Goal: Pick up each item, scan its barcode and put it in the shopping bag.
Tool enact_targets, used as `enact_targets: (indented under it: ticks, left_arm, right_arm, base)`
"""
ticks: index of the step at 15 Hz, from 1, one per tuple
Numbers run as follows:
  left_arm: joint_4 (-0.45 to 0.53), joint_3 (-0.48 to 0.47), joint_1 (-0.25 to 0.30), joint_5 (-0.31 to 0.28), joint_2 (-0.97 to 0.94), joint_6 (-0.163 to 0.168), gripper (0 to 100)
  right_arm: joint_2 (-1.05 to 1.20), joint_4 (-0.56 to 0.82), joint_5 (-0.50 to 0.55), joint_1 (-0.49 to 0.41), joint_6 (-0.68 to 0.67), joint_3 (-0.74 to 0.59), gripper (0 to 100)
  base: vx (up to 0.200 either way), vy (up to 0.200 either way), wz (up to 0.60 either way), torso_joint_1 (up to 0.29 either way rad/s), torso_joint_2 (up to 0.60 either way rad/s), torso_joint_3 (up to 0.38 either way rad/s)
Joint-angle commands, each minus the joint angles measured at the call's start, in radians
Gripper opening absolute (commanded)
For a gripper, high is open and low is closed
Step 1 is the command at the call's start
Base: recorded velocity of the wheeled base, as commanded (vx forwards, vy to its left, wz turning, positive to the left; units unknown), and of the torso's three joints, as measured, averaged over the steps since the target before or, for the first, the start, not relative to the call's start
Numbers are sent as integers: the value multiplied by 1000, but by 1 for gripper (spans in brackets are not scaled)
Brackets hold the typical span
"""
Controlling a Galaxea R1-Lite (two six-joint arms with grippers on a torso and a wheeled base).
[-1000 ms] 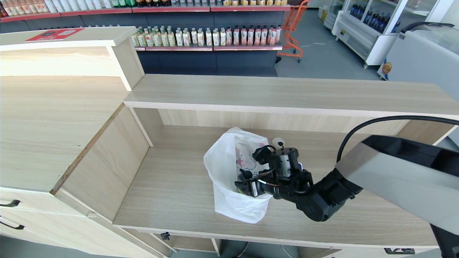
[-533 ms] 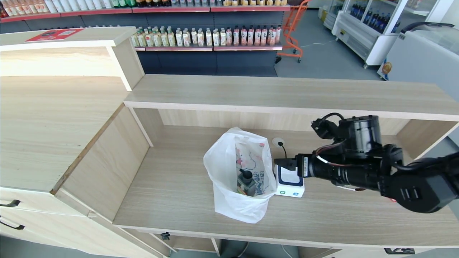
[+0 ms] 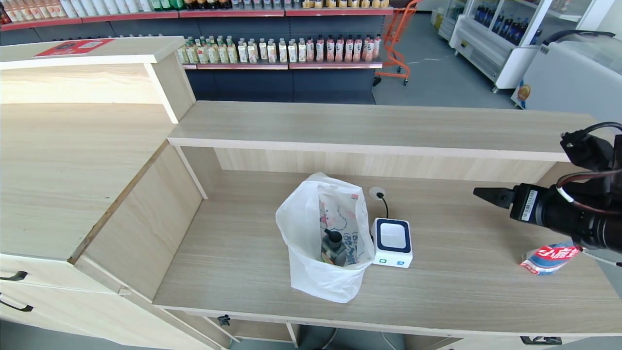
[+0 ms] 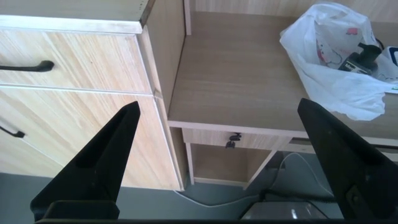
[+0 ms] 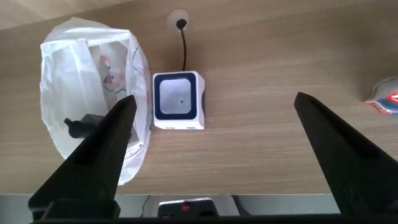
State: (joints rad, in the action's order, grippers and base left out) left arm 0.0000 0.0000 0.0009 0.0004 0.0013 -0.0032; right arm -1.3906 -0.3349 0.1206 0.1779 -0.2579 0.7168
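The desk (image 3: 252, 253) carries a white shopping bag (image 3: 311, 277), standing open, with a dark-capped bottle and a printed pouch seen inside. Just beside the bag sits the scanner (image 3: 392, 243), window up. Above the desk's right part the right end effector (image 3: 488, 196) is held with its fingers spread wide and nothing between them. The left end effector (image 4: 217, 104), likewise released, hangs off the desk's front left corner by the drawers.

One red, white and blue packet (image 3: 549, 257) is left lying flat near the right edge, well apart from the scanner. It is judged light, soft and slippery. It would best be pinched across its filled middle, gently, since its contents may crush. Its barcode cannot be made out.
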Motion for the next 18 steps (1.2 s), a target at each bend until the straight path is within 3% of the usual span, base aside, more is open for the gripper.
enact_targets:
  ticks: [1,3,8,15,18]
  left_arm:
    - [0,0,1,0,5,-1,100]
    - [0,0,2,0,2,0,100]
    - [0,0,1,0,0,5,100]
    - [0,0,2,0,0,3,100]
    - [0,0,1,0,0,5,100]
  right_arm:
    - [39,-1,1,-3,-1,-7,100]
    - [56,4,-1,2,-49,-7,100]
    - [58,188,2,-1,-307,72,100]
    - [47,229,7,-6,-396,76,100]
    - [42,274,13,-20,-429,69,100]
  base:
    - [0,-200,0,2,7,7]
    - [0,-200,0,2,2,5]
    - [0,-200,0,0,4,2]
    - [0,-200,0,1,3,4]
    - [-200,-200,0,4,5,1]
